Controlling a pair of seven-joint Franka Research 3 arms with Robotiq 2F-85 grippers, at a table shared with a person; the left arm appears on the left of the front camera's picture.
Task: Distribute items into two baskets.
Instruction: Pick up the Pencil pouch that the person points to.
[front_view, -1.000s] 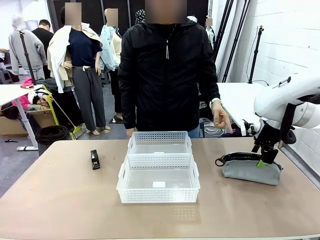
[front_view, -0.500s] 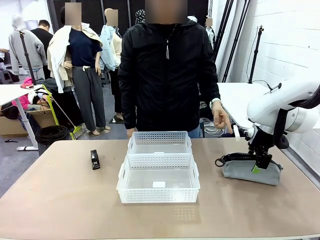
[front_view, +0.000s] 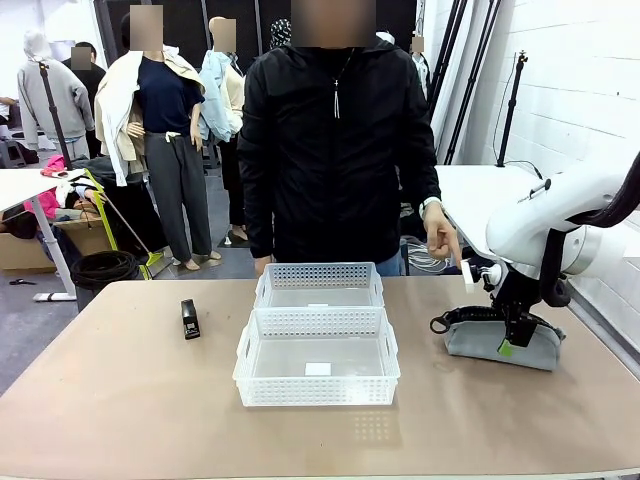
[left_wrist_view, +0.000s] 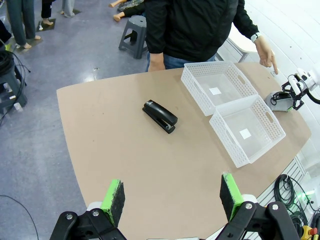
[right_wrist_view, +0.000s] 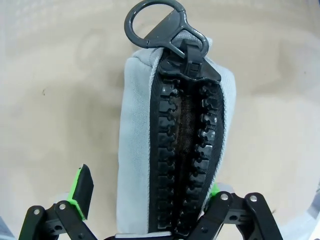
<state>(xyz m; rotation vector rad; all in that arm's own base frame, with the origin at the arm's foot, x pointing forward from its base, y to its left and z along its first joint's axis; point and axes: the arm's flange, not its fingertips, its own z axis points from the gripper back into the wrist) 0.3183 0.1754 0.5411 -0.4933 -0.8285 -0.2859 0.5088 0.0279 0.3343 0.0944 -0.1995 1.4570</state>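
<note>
1. Front view: 2 white perforated plastic baskets sit mid-table, the near basket (front_view: 316, 385) butted up against the far basket (front_view: 318, 275), and you can see a white label through each. The small black oblong stapler (front_view: 189, 319) lies on the tan table (front_view: 120, 400) to their left, well apart. Over on the right there's a grey fabric pouch (front_view: 480, 343) with a chunky black zipper, and the right gripper (front_view: 512, 338) is down on top of it. The person in a black jacket stands at the far side, with 1 hand (front_view: 440, 238) pointing down toward the pouch.

2. Left wrist view: the left gripper (left_wrist_view: 171, 197) hangs high above the table with its jaws spread wide and nothing between the green pads. Below it are the stapler (left_wrist_view: 159, 116), the far basket (left_wrist_view: 197, 95), the near basket (left_wrist_view: 227, 145), and past them the pouch (left_wrist_view: 280, 100) under the right gripper (left_wrist_view: 295, 95). The pointing hand (left_wrist_view: 266, 52) is near it.

3. Right wrist view: the right gripper (right_wrist_view: 147, 192) is released and straddles the pouch (right_wrist_view: 137, 150) lengthwise. 1 green pad (right_wrist_view: 82, 192) stands clear of the fabric. The other sits tight against the far side, and I can't tell if it's touching. The zipper (right_wrist_view: 185, 150) runs up the middle to a ring pull (right_wrist_view: 186, 47).
</note>
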